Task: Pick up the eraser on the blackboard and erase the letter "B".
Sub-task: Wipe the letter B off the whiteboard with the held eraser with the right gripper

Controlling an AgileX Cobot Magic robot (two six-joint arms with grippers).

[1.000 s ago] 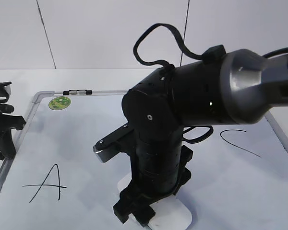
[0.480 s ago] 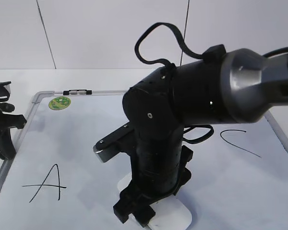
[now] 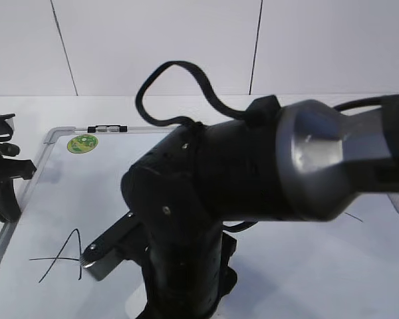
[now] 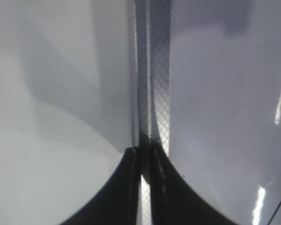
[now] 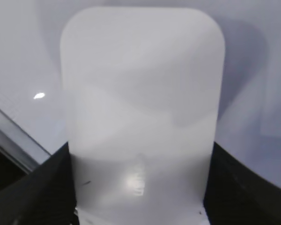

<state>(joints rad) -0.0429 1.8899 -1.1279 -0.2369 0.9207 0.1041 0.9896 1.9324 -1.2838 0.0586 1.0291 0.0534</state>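
My right gripper (image 5: 139, 187) is shut on the eraser (image 5: 140, 108), an oblong white block with rounded corners, with a black finger on each long side. The eraser lies over the whiteboard (image 5: 18, 56), near its frame edge. In the exterior view the right arm (image 3: 239, 193) covers the middle of the whiteboard (image 3: 26, 193), and its gripper is below the picture's bottom edge. The letter "B" is hidden behind that arm. My left gripper (image 4: 144, 159) is shut and empty over the board's silver frame (image 4: 154, 70); it also shows at the far left of the exterior view (image 3: 1, 179).
The slanted letter "A" (image 3: 60, 256) is at the board's left, close to the right arm's wrist camera block (image 3: 110, 256). A round green sticker (image 3: 83, 143) sits at the top left corner. Only a stroke end of "C" (image 3: 354, 217) shows.
The right arm has swung left and nearer the camera with the eraser, now covering most of the "C" and reaching close to the "A". The left arm has not moved.
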